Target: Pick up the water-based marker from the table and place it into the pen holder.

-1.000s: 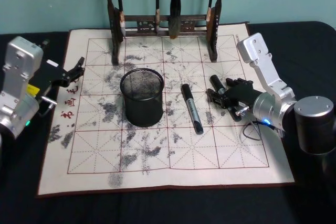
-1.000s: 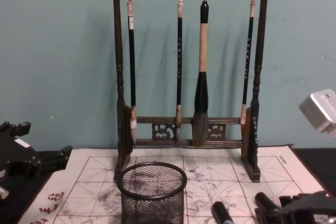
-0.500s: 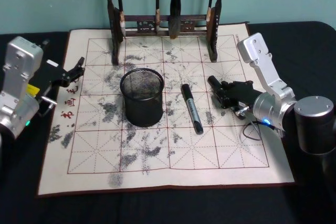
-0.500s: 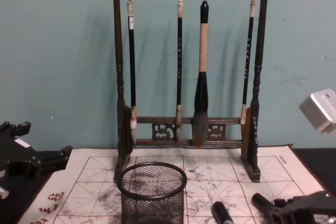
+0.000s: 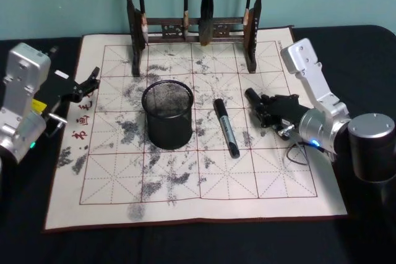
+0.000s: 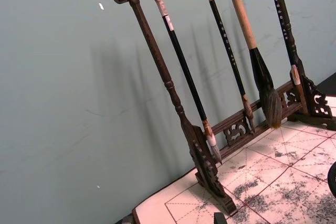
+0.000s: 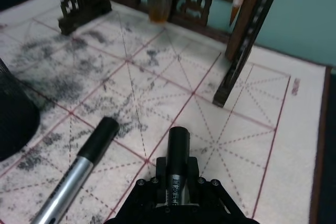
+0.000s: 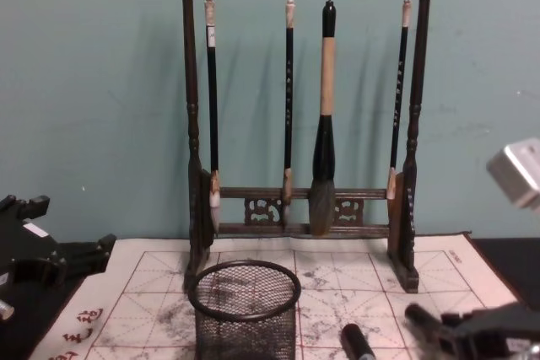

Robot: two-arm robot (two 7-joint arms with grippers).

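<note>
At 3 o'clock from the pen holder, which stands upright on the ink-smudged mat, the right gripper is clenched on the water-based marker, whose black cap pokes out toward 11 o'clock; the printed label on its barrel is too small to read. A second marker lies free on the mat between holder and gripper, cap toward 12 o'clock. The left gripper rests at the mat's 9 o'clock edge, jaws apart and empty, beside red brush characters I cannot make out.
</note>
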